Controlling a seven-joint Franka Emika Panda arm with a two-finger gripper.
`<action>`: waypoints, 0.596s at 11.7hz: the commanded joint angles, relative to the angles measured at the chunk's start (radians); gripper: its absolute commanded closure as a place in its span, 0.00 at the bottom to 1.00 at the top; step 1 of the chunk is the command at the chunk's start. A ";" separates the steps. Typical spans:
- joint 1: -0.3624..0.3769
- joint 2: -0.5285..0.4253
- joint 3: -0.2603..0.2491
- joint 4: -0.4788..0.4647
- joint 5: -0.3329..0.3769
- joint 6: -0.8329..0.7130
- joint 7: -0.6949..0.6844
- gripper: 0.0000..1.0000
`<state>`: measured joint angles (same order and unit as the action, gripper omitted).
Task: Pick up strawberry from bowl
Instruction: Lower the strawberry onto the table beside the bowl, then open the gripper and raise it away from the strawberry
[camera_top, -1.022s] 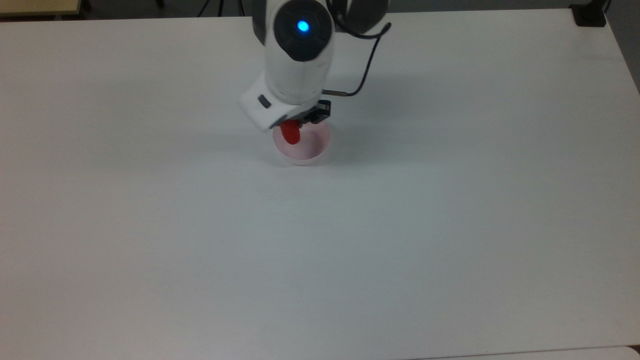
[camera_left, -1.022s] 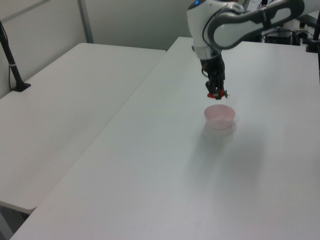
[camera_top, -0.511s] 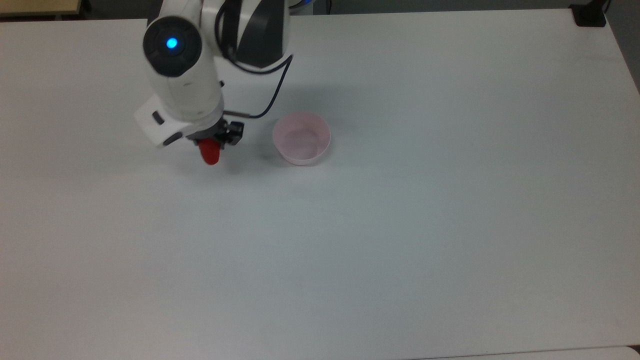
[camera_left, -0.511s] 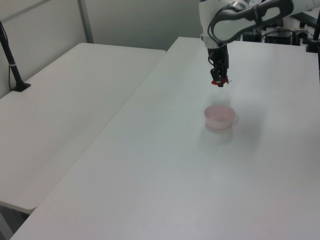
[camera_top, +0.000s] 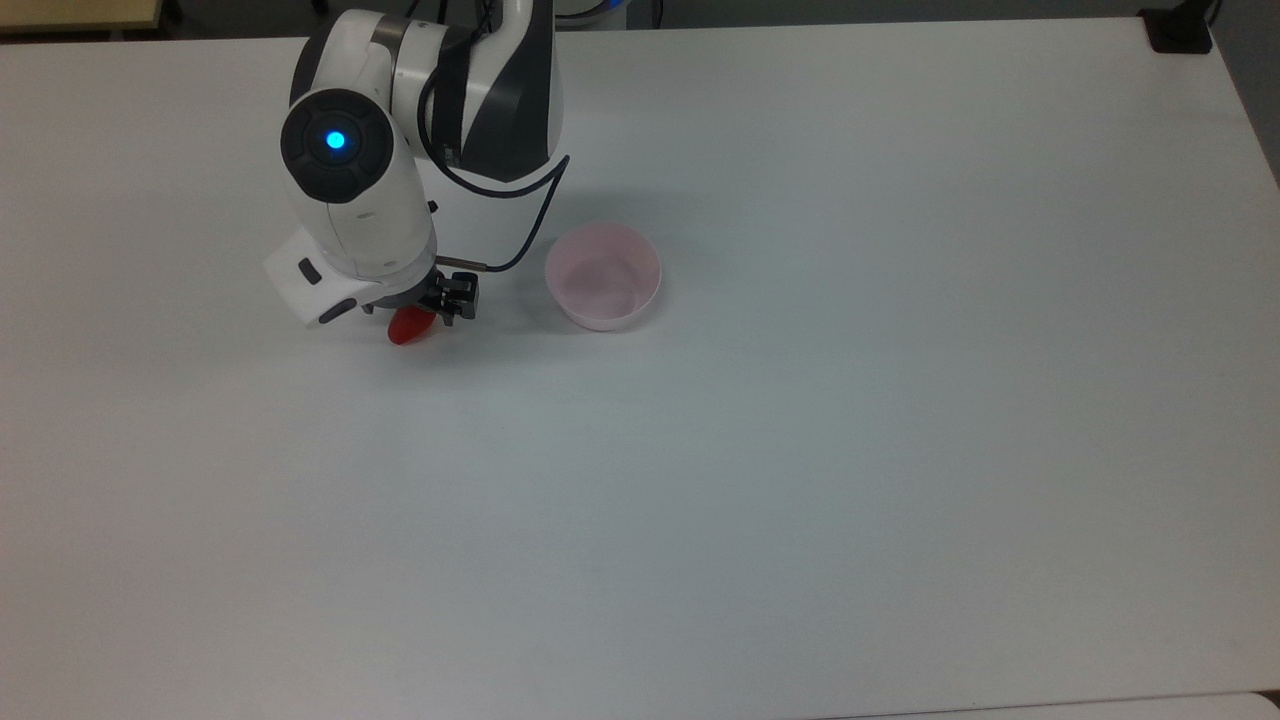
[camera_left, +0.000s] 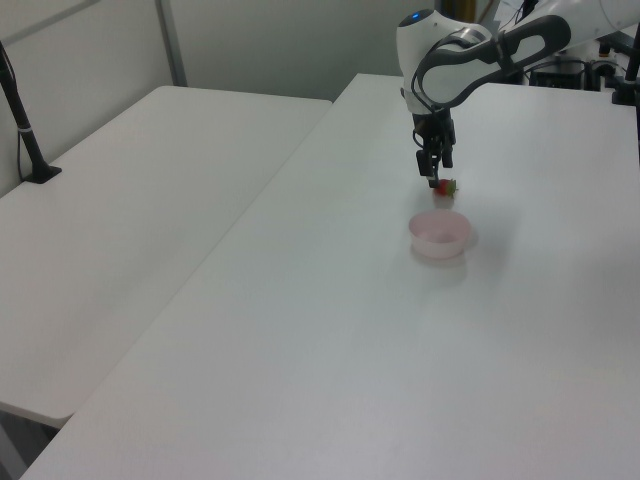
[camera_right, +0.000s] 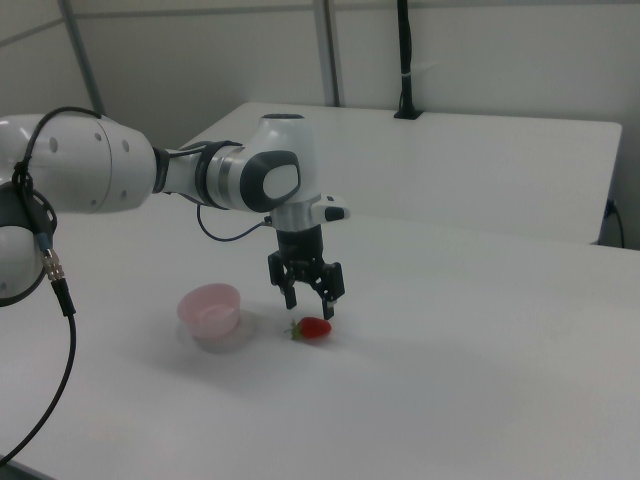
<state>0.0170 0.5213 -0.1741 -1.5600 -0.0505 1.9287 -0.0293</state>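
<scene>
Gripper (camera_right: 310, 303) hangs just above the strawberry (camera_right: 315, 328) with its 2 fingers spread apart, released, nothing between them. On the white table (camera_right: 480, 400) the strawberry lies on its side, outside the bowl (camera_right: 210, 312) and just to the right view's right of it, its green leaves pointing toward the bowl. In the top view the gripper (camera_top: 432, 310) and the strawberry (camera_top: 410, 326) sit to the top view's left of the bowl (camera_top: 603, 277), near it but apart from it. The pale pink bowl stands upright with nothing inside. In the left view the strawberry (camera_left: 444, 186) rests just beyond the far side of the bowl (camera_left: 439, 235), under the gripper (camera_left: 436, 174).
</scene>
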 joint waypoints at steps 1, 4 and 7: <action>0.012 -0.108 -0.008 -0.011 0.011 -0.031 0.003 0.00; 0.017 -0.262 0.001 -0.002 0.011 -0.126 0.012 0.00; 0.015 -0.371 0.021 -0.002 0.012 -0.204 0.031 0.00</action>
<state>0.0253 0.2364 -0.1658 -1.5284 -0.0505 1.7752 -0.0199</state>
